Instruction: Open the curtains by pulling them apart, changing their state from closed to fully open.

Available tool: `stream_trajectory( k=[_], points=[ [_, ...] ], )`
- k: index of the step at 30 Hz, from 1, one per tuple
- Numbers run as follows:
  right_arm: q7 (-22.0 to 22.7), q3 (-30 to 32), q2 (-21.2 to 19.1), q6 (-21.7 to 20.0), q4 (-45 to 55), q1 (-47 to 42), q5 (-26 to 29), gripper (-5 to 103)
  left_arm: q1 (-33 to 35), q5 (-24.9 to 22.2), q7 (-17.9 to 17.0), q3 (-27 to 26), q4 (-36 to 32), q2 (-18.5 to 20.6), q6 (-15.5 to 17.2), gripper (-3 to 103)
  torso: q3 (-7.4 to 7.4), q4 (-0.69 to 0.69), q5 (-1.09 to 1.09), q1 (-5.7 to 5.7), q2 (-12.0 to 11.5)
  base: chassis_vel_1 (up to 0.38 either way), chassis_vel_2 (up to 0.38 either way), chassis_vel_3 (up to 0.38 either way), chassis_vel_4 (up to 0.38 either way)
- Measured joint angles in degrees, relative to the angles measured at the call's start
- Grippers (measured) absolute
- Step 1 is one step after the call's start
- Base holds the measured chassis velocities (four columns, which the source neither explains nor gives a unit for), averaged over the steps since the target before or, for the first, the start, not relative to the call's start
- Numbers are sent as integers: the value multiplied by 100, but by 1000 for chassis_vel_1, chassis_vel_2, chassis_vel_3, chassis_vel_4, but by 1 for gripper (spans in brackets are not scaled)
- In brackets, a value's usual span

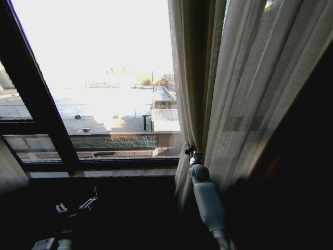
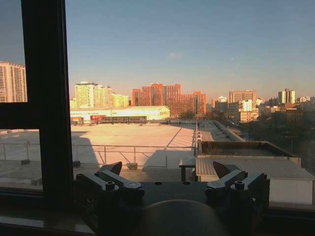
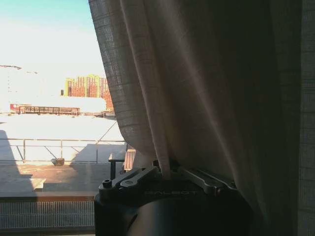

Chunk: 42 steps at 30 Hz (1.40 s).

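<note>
the window (image 1: 104, 78) takes the left and middle of the head view, its glass bare. the curtains (image 1: 250, 88) hang bunched at the right: sheer, pleated, light and limp, likely to slide and fold rather than push, so a pinch on the gathered leading edge seems best. the right gripper (image 1: 190, 153) has its jaws clamped on that edge (image 3: 162, 162). the left gripper (image 2: 172, 184) waits low by the sill, jaws apart and empty. the curtain tops and the far right of the fabric are cut off or in shadow.
</note>
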Motion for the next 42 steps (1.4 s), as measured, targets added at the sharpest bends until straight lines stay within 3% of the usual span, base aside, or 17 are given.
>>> stream_trajectory(
  k=[26, 42],
  points=[
    [-17, 5, -29, 94, -56, 23, 14, 0, 10, 4, 0, 33, -36, -13, 15, 100, 0, -1, 1, -1, 0, -336, -368, 333, 370],
    [129, 197, -91, 111, -69, 2, 49, 0, 140, 8, 0, -14, -81, -78, -152, 100, 0, 2, 2, -1, 0, -52, -69, 67, 46]
  ],
)
